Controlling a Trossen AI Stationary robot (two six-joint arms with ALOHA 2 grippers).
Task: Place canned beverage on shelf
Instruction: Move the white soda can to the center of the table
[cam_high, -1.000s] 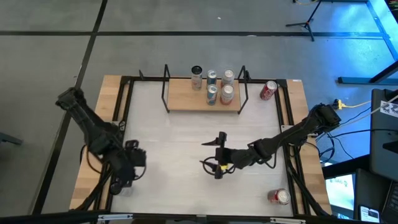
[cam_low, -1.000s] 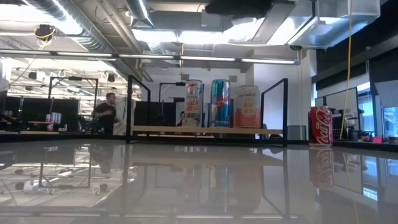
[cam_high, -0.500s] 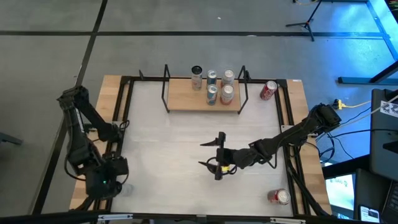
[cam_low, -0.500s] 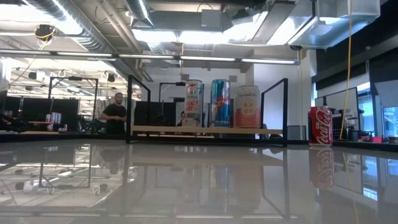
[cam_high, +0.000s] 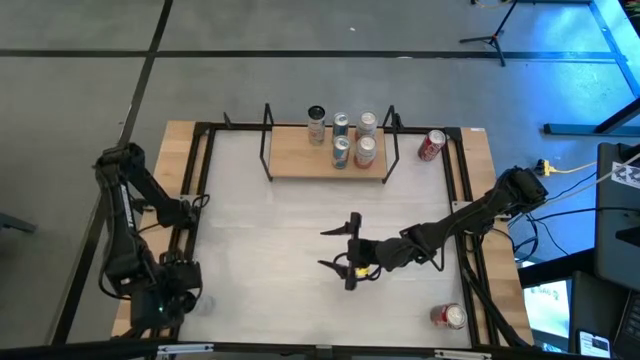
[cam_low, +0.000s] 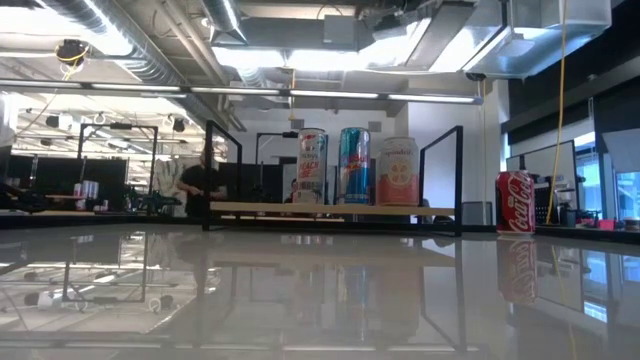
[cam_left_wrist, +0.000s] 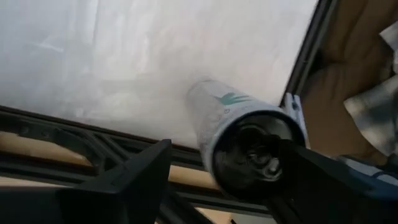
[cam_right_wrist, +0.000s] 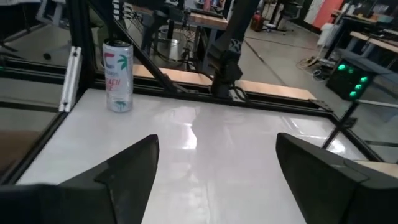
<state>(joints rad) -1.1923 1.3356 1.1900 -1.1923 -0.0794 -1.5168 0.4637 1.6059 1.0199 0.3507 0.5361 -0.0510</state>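
the left end effector (cam_left_wrist: 217, 180) hung released over the white cylindrical can (cam_left_wrist: 239, 140) – light, slick, dentable – grip mid-body.

White Coca-Cola script is read on the red can (cam_low: 516, 201) at the right of the low view, beside the shelf (cam_low: 330, 209). A large letter C with a palm emblem is seen on the white can (cam_right_wrist: 118, 76) at the upper left of the right wrist view. Most lettering on the shelved cans cannot be read.
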